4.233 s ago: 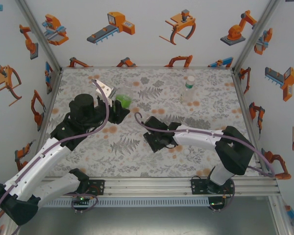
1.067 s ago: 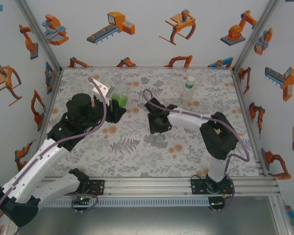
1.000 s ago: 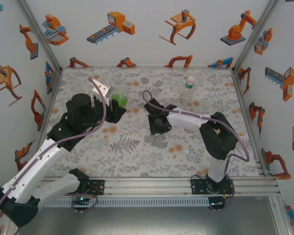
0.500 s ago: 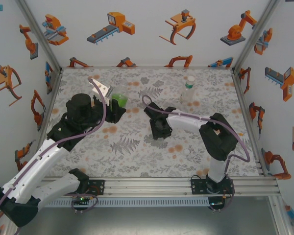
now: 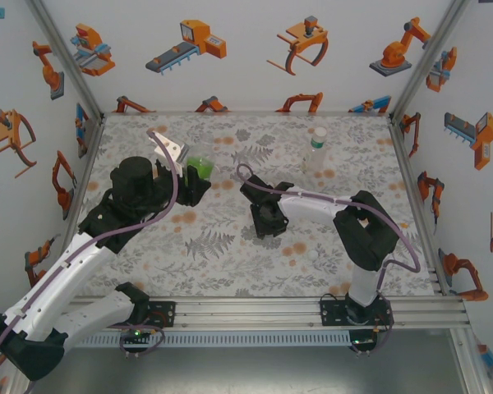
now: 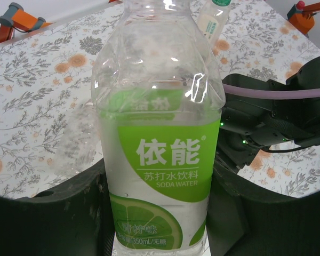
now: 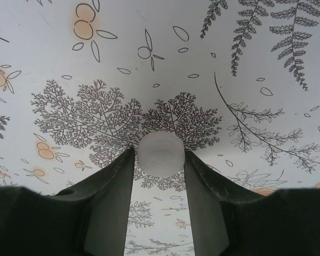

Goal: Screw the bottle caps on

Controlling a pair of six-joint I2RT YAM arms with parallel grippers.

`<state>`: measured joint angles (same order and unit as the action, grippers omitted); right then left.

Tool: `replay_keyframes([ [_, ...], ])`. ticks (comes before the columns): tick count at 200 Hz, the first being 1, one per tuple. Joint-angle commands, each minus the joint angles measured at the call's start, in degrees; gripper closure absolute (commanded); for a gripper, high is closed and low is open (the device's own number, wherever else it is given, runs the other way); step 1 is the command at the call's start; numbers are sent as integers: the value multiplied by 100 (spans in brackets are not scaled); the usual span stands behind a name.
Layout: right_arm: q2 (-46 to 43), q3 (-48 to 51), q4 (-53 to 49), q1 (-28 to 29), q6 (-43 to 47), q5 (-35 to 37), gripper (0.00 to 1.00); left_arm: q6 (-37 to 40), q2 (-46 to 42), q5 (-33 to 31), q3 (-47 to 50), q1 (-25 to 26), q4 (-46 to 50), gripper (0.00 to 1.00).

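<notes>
My left gripper (image 5: 195, 182) (image 6: 159, 213) is shut on a clear bottle with a green label band (image 5: 202, 164) (image 6: 159, 133), held upright between the dark fingers (image 6: 69, 213). The bottle's neck runs off the top of the left wrist view. A small white bottle cap (image 7: 160, 153) sits between the fingertips of my right gripper (image 7: 160, 160) (image 5: 267, 222), just above the floral table mid-centre. A second clear bottle (image 5: 315, 149) (image 6: 213, 16) stands upright at the back right. Another white cap (image 5: 314, 256) lies on the table near the right arm.
The floral table (image 5: 197, 246) is enclosed by white walls with orange robot prints and metal frame posts. My right arm (image 6: 272, 122) reaches across just right of the held bottle. The rail (image 5: 246, 310) with both arm bases runs along the near edge.
My right gripper has moved a little toward the far edge and down, with the white cap between its fingertips. The left arm and its bottle have stayed put.
</notes>
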<state>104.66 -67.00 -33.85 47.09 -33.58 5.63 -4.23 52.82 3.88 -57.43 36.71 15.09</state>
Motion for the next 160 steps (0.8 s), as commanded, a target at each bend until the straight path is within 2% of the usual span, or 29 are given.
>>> replay_keyframes([
  [1,-198,35,-115,41,-79,51,59,-74,-15,-11,-20,-26,-80,83],
  [103,-439,-39,-173,30,169,93,70,-3,89,49,-40,-43,2,83],
  [160,-1460,25,-10,-369,1057,-890,75,492,615,596,-378,-102,704,84],
])
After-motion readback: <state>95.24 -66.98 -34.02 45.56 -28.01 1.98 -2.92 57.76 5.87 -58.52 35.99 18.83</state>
